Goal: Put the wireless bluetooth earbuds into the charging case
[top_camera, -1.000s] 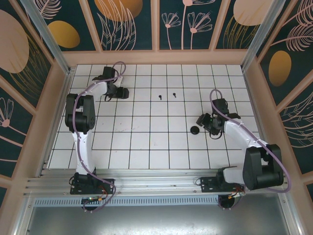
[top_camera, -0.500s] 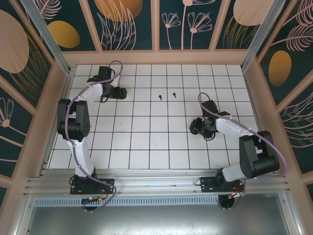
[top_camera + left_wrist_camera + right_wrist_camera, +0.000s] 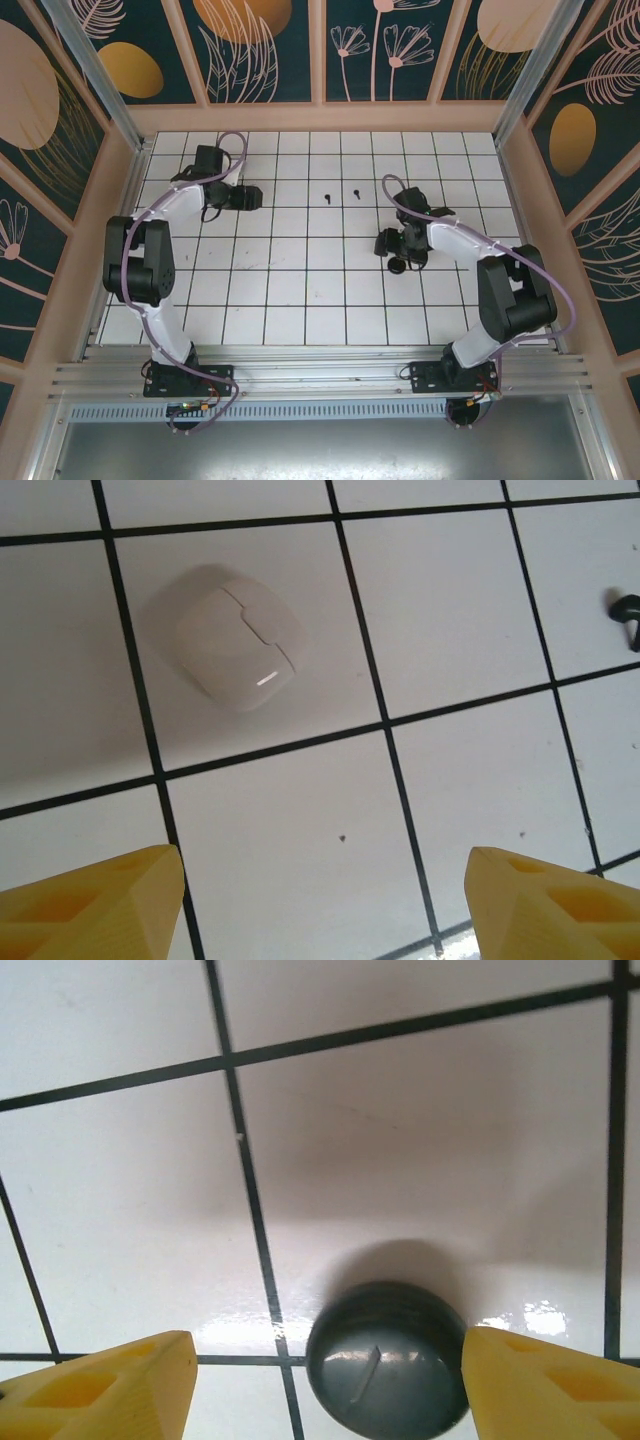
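Observation:
Two tiny black earbuds (image 3: 327, 197) (image 3: 356, 193) lie apart on the white tiled floor (image 3: 300, 290), back centre. One earbud (image 3: 625, 610) sits at the right edge of the left wrist view. The charging case (image 3: 390, 1360), dark, round and closed, lies between the yellow fingers (image 3: 110, 1380) of my right gripper (image 3: 330, 1345), close against the right finger, with a gap to the left one. From above, that case (image 3: 397, 265) lies just in front of the right gripper (image 3: 385, 243). My left gripper (image 3: 325, 865) is open over bare tile, left of the earbuds (image 3: 250, 197).
A white rounded pod (image 3: 235, 635) with a seam rests on the tile ahead of the left fingers. Wooden walls with dark floral panels (image 3: 320, 50) fence the floor. An aluminium rail (image 3: 320, 380) runs along the near edge.
The right gripper has swung left to the dark case and opened wider. The left arm's elbow has moved left and its jaws have widened too. The earbuds and case stayed put.

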`<state>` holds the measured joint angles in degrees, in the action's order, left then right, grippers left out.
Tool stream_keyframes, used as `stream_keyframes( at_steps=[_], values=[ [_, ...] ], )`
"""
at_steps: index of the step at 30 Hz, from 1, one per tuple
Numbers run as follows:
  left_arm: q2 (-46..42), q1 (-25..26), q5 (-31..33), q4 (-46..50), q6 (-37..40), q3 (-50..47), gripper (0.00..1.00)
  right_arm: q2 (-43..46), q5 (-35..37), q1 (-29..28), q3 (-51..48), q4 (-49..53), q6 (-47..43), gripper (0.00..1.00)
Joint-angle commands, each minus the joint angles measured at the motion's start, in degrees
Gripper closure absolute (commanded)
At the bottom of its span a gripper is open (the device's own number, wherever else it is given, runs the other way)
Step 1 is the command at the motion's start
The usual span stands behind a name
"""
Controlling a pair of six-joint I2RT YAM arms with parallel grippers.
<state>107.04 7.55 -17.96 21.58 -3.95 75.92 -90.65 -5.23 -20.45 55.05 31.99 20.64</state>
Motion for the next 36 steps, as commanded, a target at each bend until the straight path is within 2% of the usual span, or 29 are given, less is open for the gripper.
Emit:
stream_keyframes(
  at_steps=[1, 9, 19, 28, 36],
  values=[
    [-2.6, 0.6, -2.7, -2.1, -1.3, -2.3, 0.27, -1.3, 3.3, -1.2, 2.4, 5.2, -9.0, 0.27],
    [-5.0, 2.6, -4.3, -4.1, -2.6, -6.5, 0.27, -2.7, 5.8, -1.2, 2.2, 5.8, -17.9, 0.24],
    [-5.6, 4.9, -4.6, -4.6, -3.2, -8.1, 0.27, -6.1, 1.0, -1.3, 0.8, 3.0, -22.6, 0.24],
    [-7.6, 5.1, -4.3, -5.1, -3.3, -10.1, 0.27, -9.3, 0.4, -1.3, 2.5, 5.3, -18.0, 0.36],
    [-8.5, 5.1, -6.0, -7.5, -3.9, -10.8, 0.28, -7.7, 1.1, -1.3, 4.2, 8.3, -10.5, 0.48]
  ],
)
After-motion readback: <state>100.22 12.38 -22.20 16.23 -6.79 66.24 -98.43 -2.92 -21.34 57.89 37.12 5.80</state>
